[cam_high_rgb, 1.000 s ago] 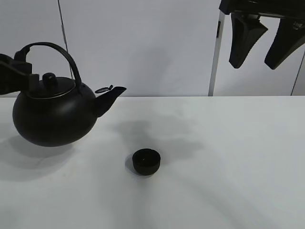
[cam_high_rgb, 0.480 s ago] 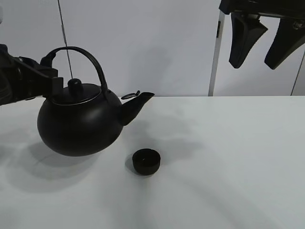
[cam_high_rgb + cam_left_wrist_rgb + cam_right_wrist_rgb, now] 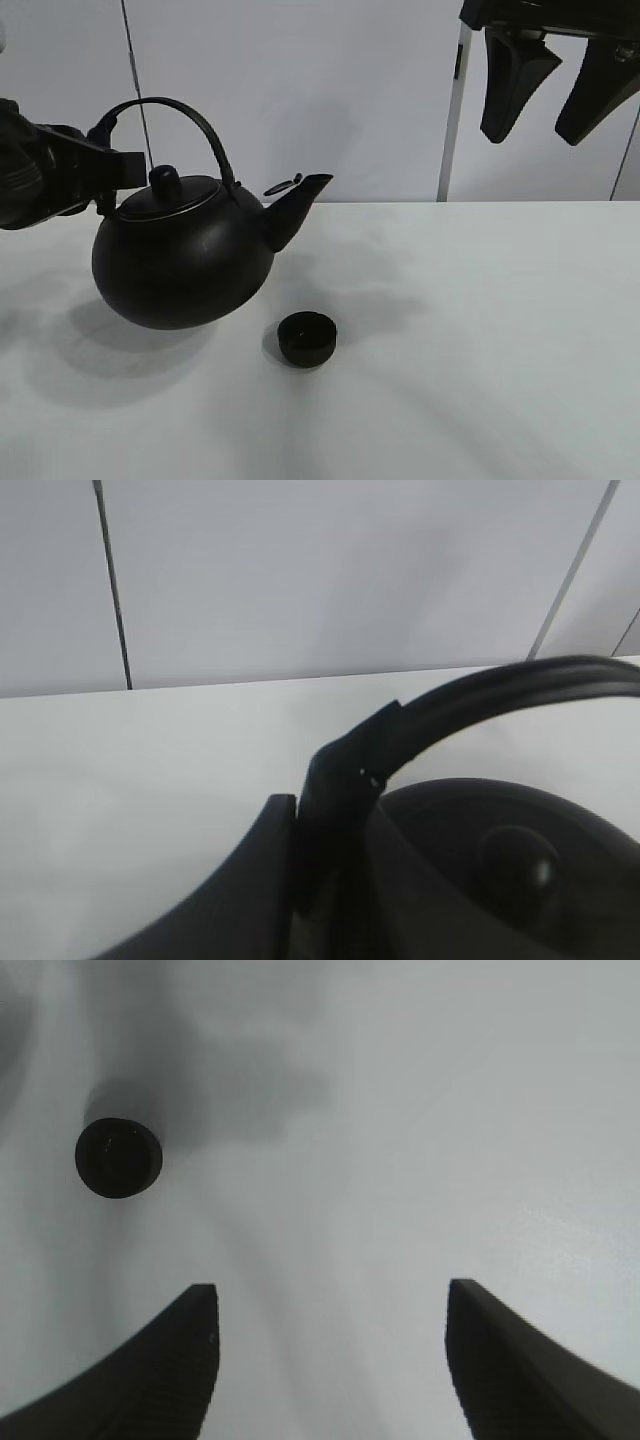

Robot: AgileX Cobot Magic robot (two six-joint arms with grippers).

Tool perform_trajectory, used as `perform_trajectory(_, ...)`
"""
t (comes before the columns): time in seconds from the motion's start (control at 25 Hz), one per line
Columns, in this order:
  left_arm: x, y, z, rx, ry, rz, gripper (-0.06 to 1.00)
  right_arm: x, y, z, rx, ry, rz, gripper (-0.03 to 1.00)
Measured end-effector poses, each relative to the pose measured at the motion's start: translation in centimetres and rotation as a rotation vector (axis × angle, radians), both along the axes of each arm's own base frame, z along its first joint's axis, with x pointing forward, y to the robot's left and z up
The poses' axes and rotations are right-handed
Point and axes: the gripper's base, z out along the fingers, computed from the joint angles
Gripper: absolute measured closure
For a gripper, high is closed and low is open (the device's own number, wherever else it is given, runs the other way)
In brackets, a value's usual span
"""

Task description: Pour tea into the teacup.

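Note:
The big black kettle point(image 3: 185, 255) hangs above the white table point(image 3: 480, 330) at the left, held by its arched handle point(image 3: 190, 118). My left gripper point(image 3: 108, 165) is shut on the handle's left end. The spout point(image 3: 298, 200) points right and stands above the teacup point(image 3: 306, 338), a tiny black round cup on the table. In the left wrist view a finger point(image 3: 240, 880) grips the handle point(image 3: 480, 695) above the lid knob point(image 3: 515, 855). My right gripper point(image 3: 560, 85) hangs open high at the top right; its view shows the teacup point(image 3: 118, 1157) far below.
A white wall with dark seams point(image 3: 135, 80) and a pale upright post point(image 3: 452, 110) stands behind the table. The kettle's shadow point(image 3: 120, 345) lies on the table at the left.
My left gripper has carried the kettle to the right, toward the teacup, and slightly down in the picture. The spout is now over the cup. The right gripper has not moved.

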Motion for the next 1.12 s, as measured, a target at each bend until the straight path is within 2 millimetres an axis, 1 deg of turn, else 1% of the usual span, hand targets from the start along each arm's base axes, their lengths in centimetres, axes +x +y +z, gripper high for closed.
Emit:
perform_trajectory(0.24,0.3,0.4,0.0,-0.049,0.047,0.089,0.83,0.0,0.0,0.0,0.001,-0.003,-0.002,0.52)
perform_trajectory(0.52,0.8,-0.4,0.6,0.075,-0.013,0.006,0.83,0.1,0.0,0.0,0.005,-0.015,-0.003,0.52)
perform_trajectory(0.6,1.0,-0.7,0.3,0.106,-0.019,-0.023,0.83,0.1,0.0,0.0,0.005,-0.016,-0.003,0.52)
perform_trajectory(0.8,1.4,-1.3,-2.1,0.180,0.023,-0.066,0.83,0.1,0.0,0.1,0.005,-0.017,-0.003,0.52)
perform_trajectory(0.88,1.5,-1.3,-2.6,0.202,0.028,-0.073,0.83,0.1,0.0,0.1,0.005,-0.017,-0.003,0.52)
perform_trajectory(1.12,1.7,-1.3,-2.3,0.281,-0.042,-0.089,0.83,0.1,0.0,0.1,0.005,-0.017,-0.003,0.52)
